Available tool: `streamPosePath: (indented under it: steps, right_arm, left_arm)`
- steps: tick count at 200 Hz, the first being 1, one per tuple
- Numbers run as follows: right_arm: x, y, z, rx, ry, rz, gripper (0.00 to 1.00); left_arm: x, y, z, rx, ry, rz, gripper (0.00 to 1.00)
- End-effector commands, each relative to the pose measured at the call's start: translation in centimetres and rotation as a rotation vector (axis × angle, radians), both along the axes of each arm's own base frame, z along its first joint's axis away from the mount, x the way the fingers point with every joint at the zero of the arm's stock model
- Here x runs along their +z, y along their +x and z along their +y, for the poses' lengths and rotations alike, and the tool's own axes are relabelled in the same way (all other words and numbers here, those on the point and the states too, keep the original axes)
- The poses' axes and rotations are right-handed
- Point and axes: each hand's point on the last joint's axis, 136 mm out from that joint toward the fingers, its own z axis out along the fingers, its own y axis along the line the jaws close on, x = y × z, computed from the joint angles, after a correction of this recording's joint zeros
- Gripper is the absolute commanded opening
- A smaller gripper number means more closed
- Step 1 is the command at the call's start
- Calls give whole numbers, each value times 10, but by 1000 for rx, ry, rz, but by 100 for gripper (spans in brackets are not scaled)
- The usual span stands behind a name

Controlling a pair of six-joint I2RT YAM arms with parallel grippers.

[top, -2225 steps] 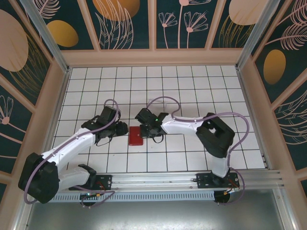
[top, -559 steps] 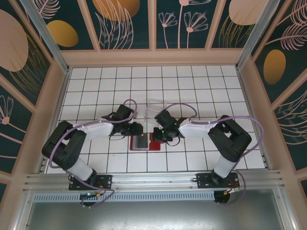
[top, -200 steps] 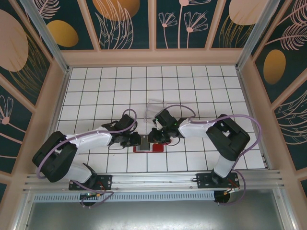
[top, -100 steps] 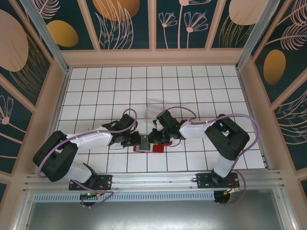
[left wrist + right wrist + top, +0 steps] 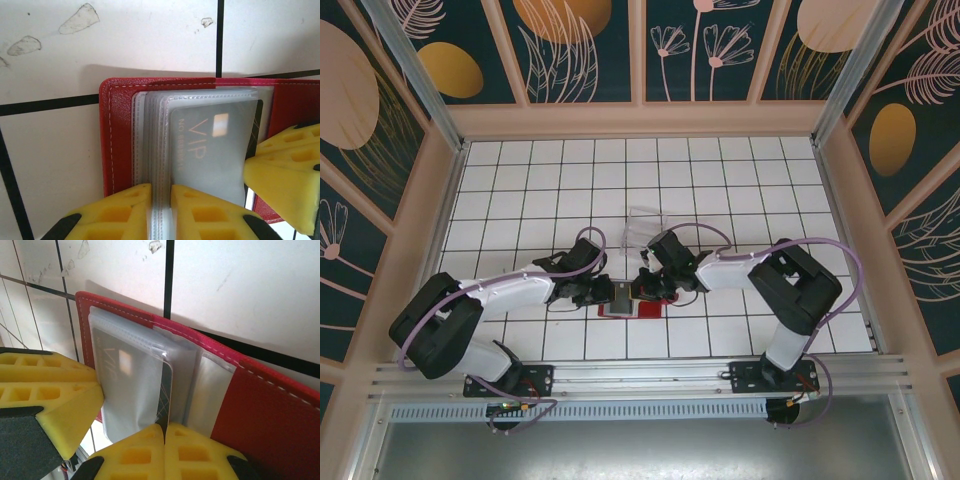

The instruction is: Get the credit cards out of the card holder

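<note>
On tiled table [image 5: 720,200], left hand [image 5: 160,197] clamps card holder [image 5: 117,135], right hand [image 5: 165,437] pinches credit card [image 5: 210,150] (VIP-marked).

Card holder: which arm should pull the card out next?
Probably right. The right gripper pinches the edge of the credit card; the left gripper clamps the sleeves of the card holder, anchoring it.

White tiled table [image 5: 520,190] with black grid lines, open red card holder [image 5: 652,310] lying flat — clear plastic box [image 5: 638,222] behind
</note>
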Motion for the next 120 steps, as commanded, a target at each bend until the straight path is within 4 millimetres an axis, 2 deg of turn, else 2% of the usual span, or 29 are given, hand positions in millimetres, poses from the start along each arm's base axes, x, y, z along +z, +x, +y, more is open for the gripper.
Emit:
streamPosePath:
  steps: [1, 55, 120]
  right_arm:
    - [-5, -4, -12, -10, -41, -5, 2]
    - [-2, -1, -20, -21, -52, -15, 3]
    - [-7, -4, -28, -30, -71, -12, 8]
  left_arm:
    - [-18, -12, 15, -10, 96, 47, 21]
    - [-17, -11, 17, -2, 106, 45, 21]
    - [-15, -10, 19, 12, 114, 38, 22]
